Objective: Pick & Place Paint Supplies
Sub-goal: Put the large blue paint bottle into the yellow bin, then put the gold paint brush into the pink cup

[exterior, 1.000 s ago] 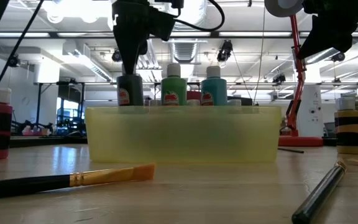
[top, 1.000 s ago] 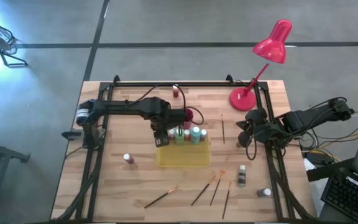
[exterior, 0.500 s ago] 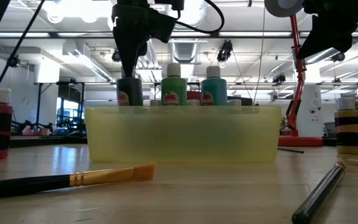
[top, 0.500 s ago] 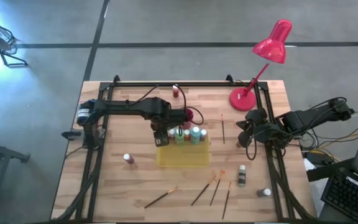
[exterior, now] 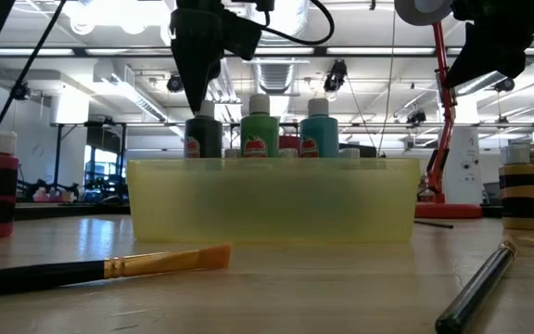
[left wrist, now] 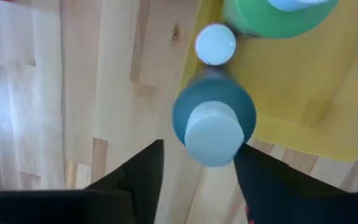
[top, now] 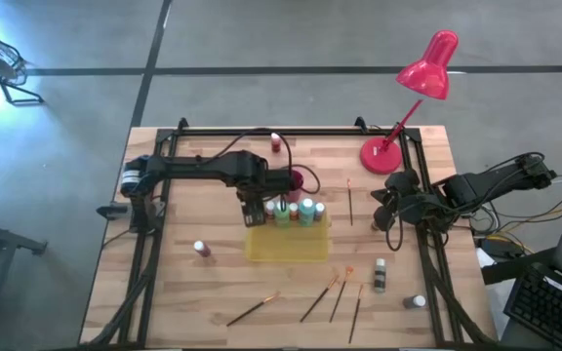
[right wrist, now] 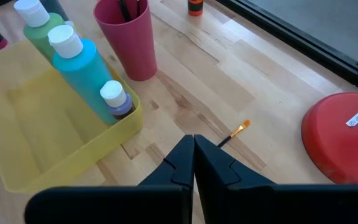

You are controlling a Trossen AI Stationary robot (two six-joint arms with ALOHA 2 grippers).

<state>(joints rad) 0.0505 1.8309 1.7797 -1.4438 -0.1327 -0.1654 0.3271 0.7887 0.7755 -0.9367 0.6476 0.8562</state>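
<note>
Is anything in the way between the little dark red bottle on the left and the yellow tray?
Nothing visible is. Only bare wood lies between the dark red bottle and the yellow tray. The left gripper hangs over the tray's far left corner, above a teal bottle standing inside, off that path.

bottles [top: 292, 212]: 11 | brushes [top: 253, 310]: 5 | tray [top: 286, 247]: 1 | cup [top: 305, 180]: 1 | lamp [top: 427, 68]: 1
</note>
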